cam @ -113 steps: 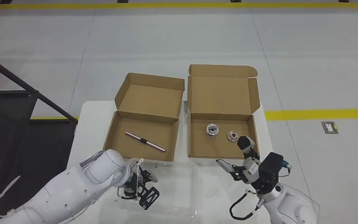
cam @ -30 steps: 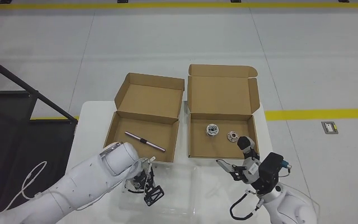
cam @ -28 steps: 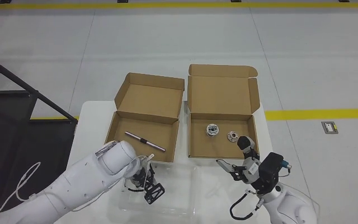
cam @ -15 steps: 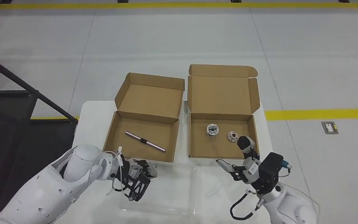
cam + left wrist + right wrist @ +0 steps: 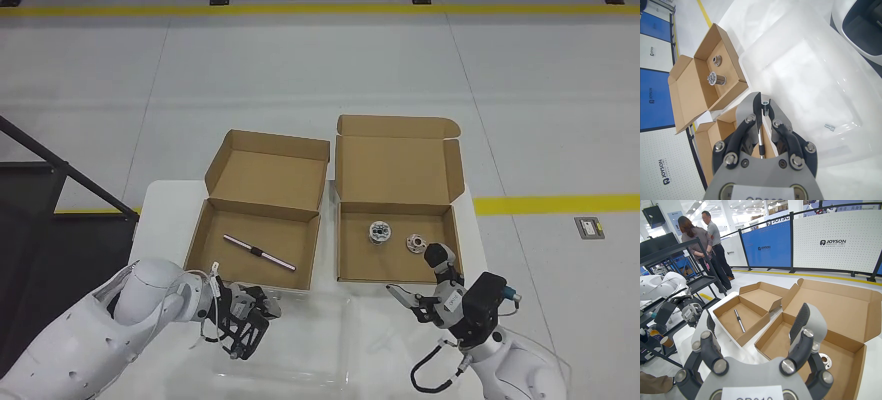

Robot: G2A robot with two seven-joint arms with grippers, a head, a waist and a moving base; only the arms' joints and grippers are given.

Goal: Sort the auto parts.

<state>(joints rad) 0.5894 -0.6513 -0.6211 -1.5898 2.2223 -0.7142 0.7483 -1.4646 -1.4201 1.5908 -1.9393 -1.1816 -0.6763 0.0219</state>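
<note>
My left gripper [image 5: 763, 102] is shut on a small silver bolt [image 5: 765, 109], head outward, above the rim of a clear plastic tray [image 5: 753, 47]. A second bolt [image 5: 829, 127] lies on the tray floor. From above, the left gripper [image 5: 250, 318] hovers near the front edge of the left cardboard box [image 5: 212, 258], which holds a thin metal rod [image 5: 258, 252]. The right box [image 5: 358, 258] holds a gear-topped cylinder [image 5: 379, 231] and a flange [image 5: 415, 242]. My right gripper [image 5: 420, 278] stands open with nothing in it in front of that box.
Both boxes have their lids folded back at the far side. The clear tray [image 5: 340, 345] sits on the white table [image 5: 160, 215] between the two arms. A black rack [image 5: 696, 275] stands beyond the table's left side.
Over the last second the left arm swung outward and its gripper shifted from the tray's middle toward the left box. The right arm has stayed still.
</note>
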